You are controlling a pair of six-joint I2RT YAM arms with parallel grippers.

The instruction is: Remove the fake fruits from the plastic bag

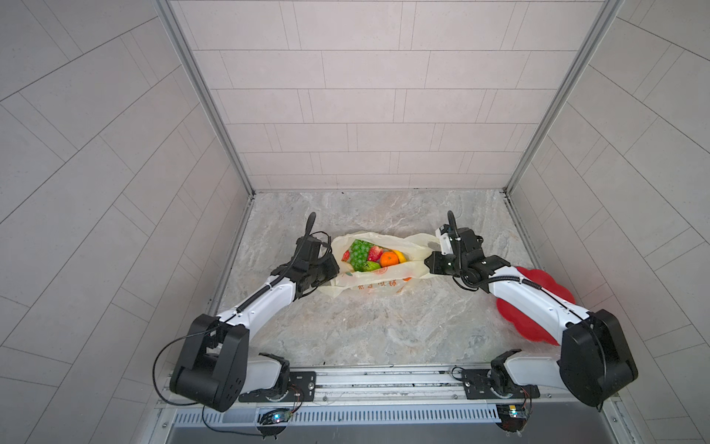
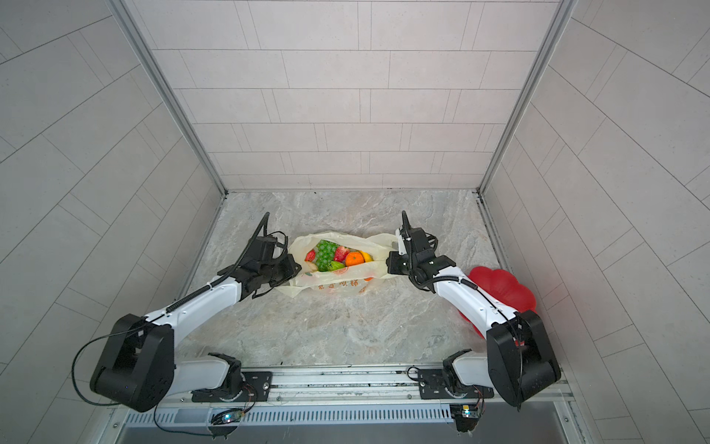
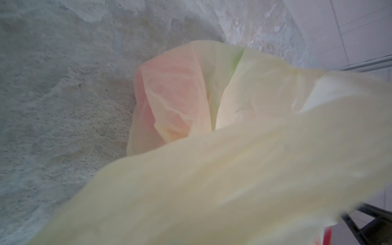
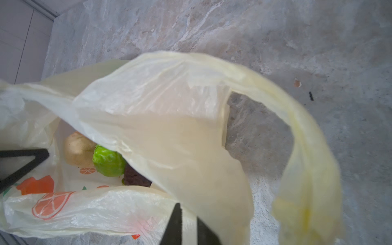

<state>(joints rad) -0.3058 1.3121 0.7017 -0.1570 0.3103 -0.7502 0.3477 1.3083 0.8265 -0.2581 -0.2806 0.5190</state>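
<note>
Left arm: the white forearm runs from the 7 o'clock corner of the marble-patterned table (image 1: 384, 334) toward centre, wrist low, with the left gripper (image 1: 331, 270) against the 9 o'clock edge of the plastic bag (image 1: 384, 283). Right arm: mirrored from 5 o'clock, wrist bent, with the right gripper (image 1: 427, 263) at the bag's 3 o'clock end. Grip state: film drapes across both wrist views and around the black fingers (image 4: 25, 153), so clamped or released cannot be determined for either gripper. The bag is thin, crinkled, pale-yellow translucent film printed with orange slices. It lies just toward 12 o'clock of table centre, mouth open. The visible fake fruits (image 1: 374, 256) lie inside it: a knobbly green grape bunch (image 1: 359, 251), a strawberry (image 1: 375, 253), a round orange (image 1: 389, 258) and a curved banana (image 1: 400, 255). The right wrist view adds a green netted ball (image 4: 109, 161), a cream one (image 4: 77, 151) and a dark brown one (image 4: 135, 177). A glossy red scalloped plate (image 1: 538, 282) sits at 4 o'clock, partly under the right forearm.
</note>
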